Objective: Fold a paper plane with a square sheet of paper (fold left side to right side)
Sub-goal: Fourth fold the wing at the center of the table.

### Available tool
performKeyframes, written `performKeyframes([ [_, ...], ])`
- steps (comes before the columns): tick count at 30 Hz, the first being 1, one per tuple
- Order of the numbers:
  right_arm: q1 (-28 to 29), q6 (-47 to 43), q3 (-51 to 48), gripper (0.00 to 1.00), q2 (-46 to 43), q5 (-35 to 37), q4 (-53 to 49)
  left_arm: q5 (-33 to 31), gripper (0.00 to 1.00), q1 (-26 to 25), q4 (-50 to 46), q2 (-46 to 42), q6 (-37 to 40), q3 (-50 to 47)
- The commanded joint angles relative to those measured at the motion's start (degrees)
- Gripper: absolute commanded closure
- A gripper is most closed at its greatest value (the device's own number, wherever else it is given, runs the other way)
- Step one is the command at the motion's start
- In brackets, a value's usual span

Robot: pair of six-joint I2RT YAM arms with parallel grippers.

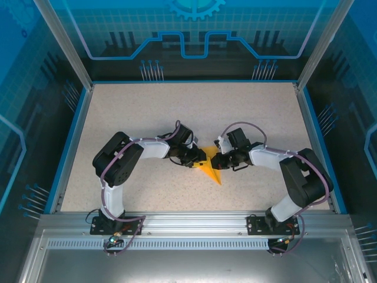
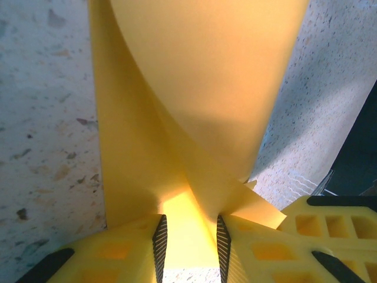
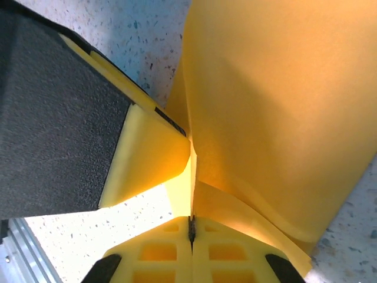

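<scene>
One creased, pointed orange-yellow paper plane (image 1: 210, 170)

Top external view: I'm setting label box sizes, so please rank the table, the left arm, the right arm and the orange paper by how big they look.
1. table, largest
2. left arm and right arm, alike in size, so tied
3. orange paper, smallest by far
</scene>
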Motion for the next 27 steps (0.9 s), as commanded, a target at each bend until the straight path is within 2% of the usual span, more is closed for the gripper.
performKeyframes([
  [1,-2.0,0.2,-1.5,1.0,-1.0,-4.4,1.4,-1.8,0.68,-0.2,-2.2,0.7,1.1,0.6],
  [14,-7.8,1.7,-5.0,1.0,-1.7,-8.8,3.9,-2.0,0.68,0.0,-2.4,0.6,1.2,0.5],
  [27,-9.3,0.5,-3.5,1.0,0.8,-6.1,-0.9,-2.0,0.68,0.0,-2.5,0.6,1.2,0.4],
])
